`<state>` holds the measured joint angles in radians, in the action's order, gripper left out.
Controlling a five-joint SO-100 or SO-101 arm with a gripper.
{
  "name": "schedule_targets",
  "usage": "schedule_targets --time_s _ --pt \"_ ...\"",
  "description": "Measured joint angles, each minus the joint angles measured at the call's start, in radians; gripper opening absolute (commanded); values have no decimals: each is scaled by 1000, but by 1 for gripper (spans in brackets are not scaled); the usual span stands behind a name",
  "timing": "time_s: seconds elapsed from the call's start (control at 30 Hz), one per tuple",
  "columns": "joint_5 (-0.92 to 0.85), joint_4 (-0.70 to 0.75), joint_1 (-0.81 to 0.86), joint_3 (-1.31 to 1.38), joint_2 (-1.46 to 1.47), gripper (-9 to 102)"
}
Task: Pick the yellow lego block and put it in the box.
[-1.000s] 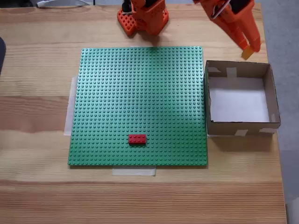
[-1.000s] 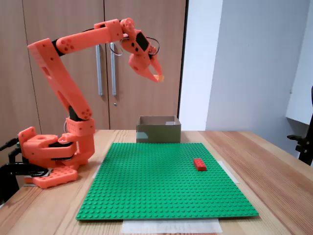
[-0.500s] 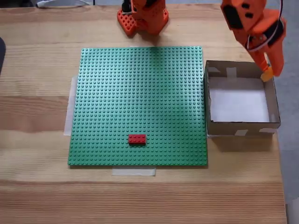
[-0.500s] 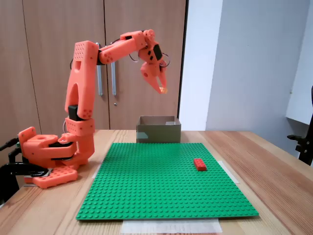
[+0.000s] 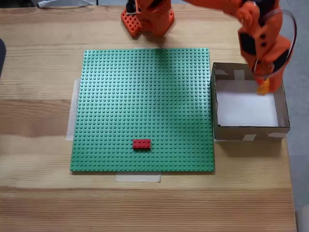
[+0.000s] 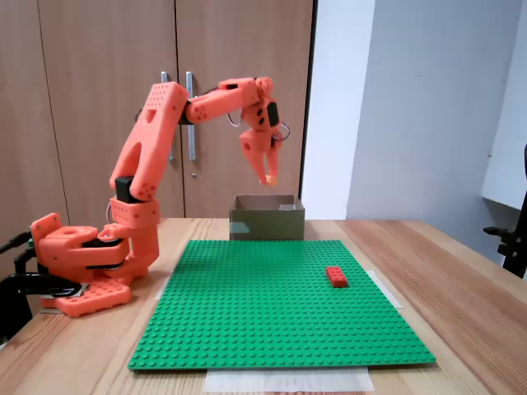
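My orange gripper (image 5: 264, 88) (image 6: 271, 178) hangs above the box, shut on the yellow lego block (image 5: 263, 87) (image 6: 272, 176), a small yellow-orange brick at its fingertips. In the top-down fixed view the block is over the far right part of the box's white bottom. The box (image 5: 248, 131) (image 6: 266, 225) is a shallow brown cardboard square with pale tape strips, standing just right of the green baseplate. In the side fixed view the block is well above the box rim, apart from it.
A green studded baseplate (image 5: 145, 96) (image 6: 263, 304) is taped to the wooden table. A red brick (image 5: 141, 143) (image 6: 336, 276) sits on it near its front edge. The arm's base (image 5: 147, 17) (image 6: 78, 263) stands behind the plate. The table edge runs right of the box.
The arm has swung forward and down with the yellow block, from behind the box's back wall to over its inside. The red brick and box have not moved.
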<state>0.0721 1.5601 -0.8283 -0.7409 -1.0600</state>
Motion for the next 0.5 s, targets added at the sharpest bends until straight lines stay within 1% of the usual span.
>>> schedule_targets --time_s 0.2,0.5 --pt "3 8 23 -12 54 -1" --pt "-14 -110 34 -150 54 -1"
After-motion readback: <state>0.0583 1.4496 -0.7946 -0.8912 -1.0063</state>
